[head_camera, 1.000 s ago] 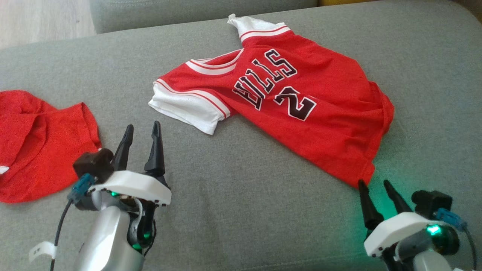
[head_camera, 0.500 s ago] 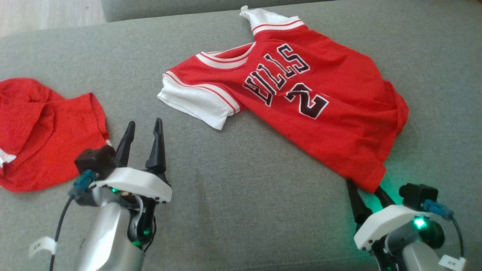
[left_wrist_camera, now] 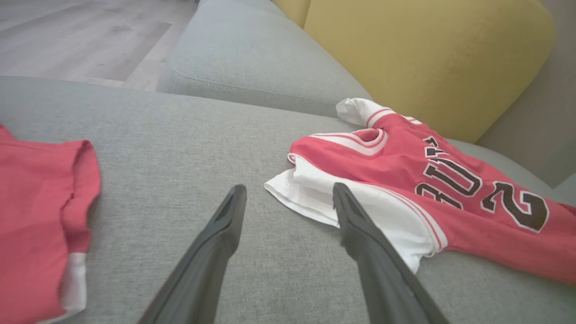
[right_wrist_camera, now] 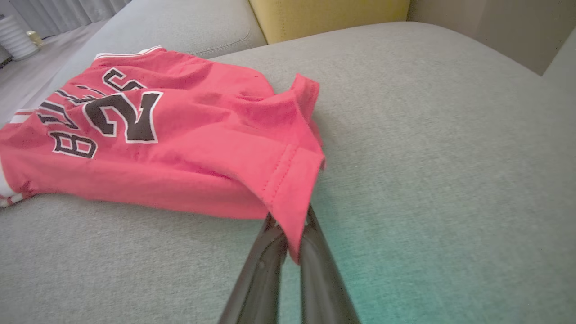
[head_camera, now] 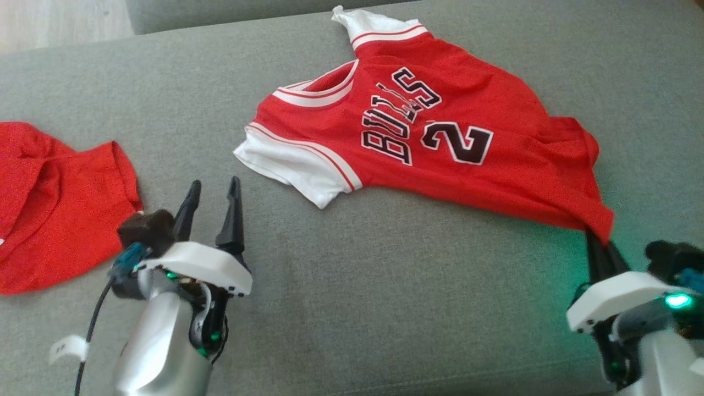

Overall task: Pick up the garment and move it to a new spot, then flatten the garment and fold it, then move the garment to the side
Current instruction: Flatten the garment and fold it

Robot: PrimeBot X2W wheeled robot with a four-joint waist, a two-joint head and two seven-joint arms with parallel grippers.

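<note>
right gripper: lower right of head view; jaws pinched tight on the near hem corner of the red basketball jersey, that corner raised off the seat.
left gripper: lower left; jaws wide, holding nothing, over bare cushion, short of the white sleeve.
seat: grey woven sofa cushion, carries both cloths.
jersey: centre to upper right of head view; white sleeves, black "BULLS" and "2" facing up; rumpled, drawn taut toward the held corner, the rest lying on the seat.
other cloth: plain red garment with white trim, left edge, well apart from the jersey.
far: mustard-yellow back cushion behind the jersey, top of left wrist view; pale wood floor, upper left.
</note>
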